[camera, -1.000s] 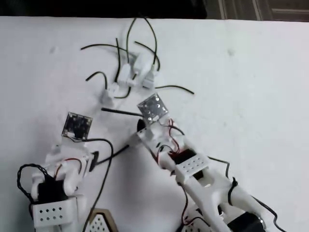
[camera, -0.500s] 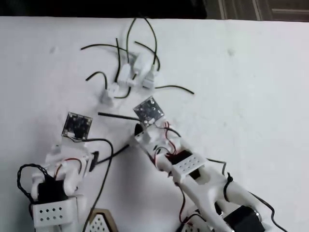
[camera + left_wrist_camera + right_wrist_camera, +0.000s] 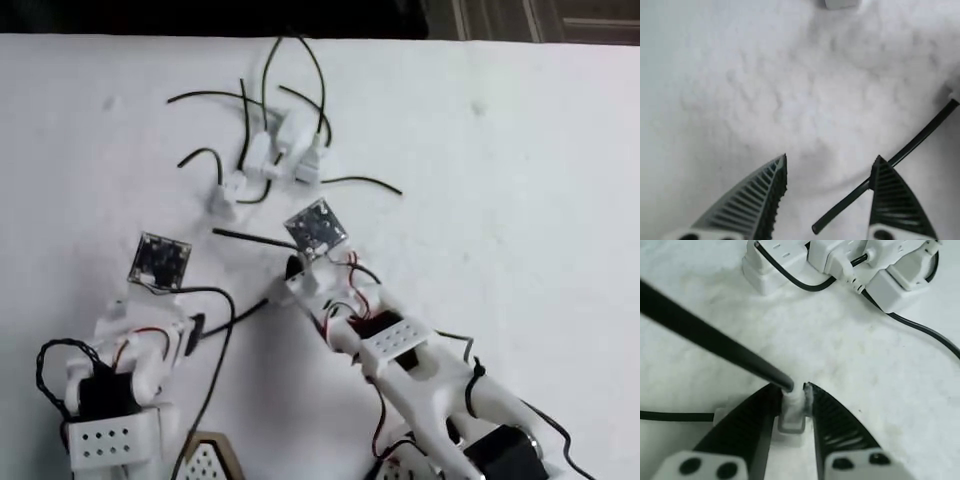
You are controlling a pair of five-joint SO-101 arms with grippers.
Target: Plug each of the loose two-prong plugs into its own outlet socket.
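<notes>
Comparing with the last second, your right arm only did a little wobble: it slid a touch back from the outlet cluster (image 3: 275,155), then came forward again to roughly where it started, and the black cord (image 3: 250,237) sticking out sideways swung along with it. So I'd say the plug is already at an outlet block. You've got the grab and the approach done, and the line-up is under way. The left arm hasn't budged at all. The right pincer (image 3: 792,386) is closed down nearly all the way, with both fingers pressed onto the sides of a small white plug (image 3: 791,412). That plug is low over the tabletop (image 3: 520,150), on the robot's side of the outlet cluster and clearly apart from it, right over a separate white outlet block. I can't tell from here which way the prongs are facing, so check that before you push in. The left pincer (image 3: 831,160) is wide open and holding nothing. It's parked farther back from the outlet cluster than the right one, and another black cord (image 3: 900,152) runs along the tabletop right beside one of its fingers, maybe brushing it.
</notes>
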